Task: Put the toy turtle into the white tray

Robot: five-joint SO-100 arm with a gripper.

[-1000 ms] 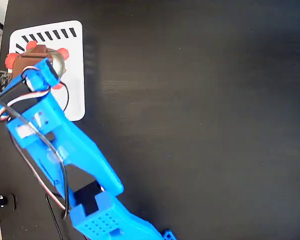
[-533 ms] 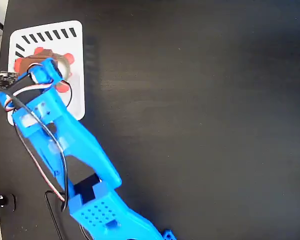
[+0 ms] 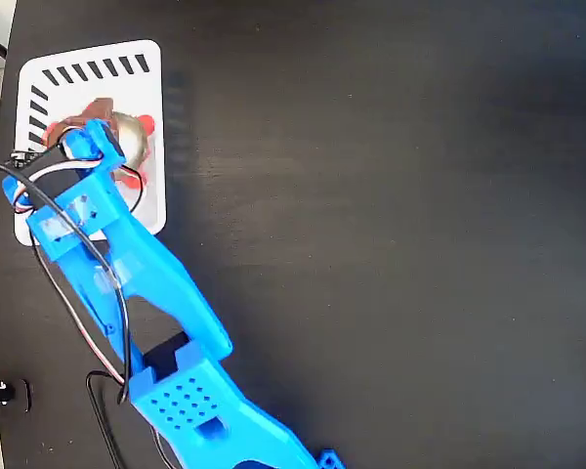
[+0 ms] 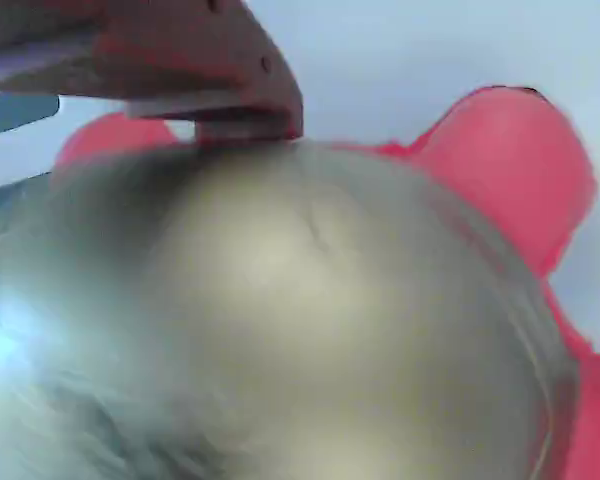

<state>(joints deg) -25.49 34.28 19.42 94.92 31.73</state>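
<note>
The toy turtle point(image 3: 129, 133) lies over the middle of the white tray point(image 3: 98, 61) at the top left of the fixed view, its gold shell and red legs showing beside the blue arm. My gripper point(image 3: 103, 135) is over the tray, shut on the turtle. Up close in the wrist view, the blurred gold shell of the turtle point(image 4: 280, 330) fills most of the picture, a red leg point(image 4: 505, 165) sticks out at the right, and one brown-red finger point(image 4: 210, 70) rests on the shell's top edge. The other finger is hidden.
The blue arm point(image 3: 127, 283) runs from the bottom edge up to the tray, with loose wires point(image 3: 98, 391) along it. The black table point(image 3: 391, 234) stretches to the right. Its left edge lies just beyond the tray.
The gripper has come down over the tray with the turtle, which now looks smaller and sits nearer the tray's middle. The arm's base links shifted slightly left.
</note>
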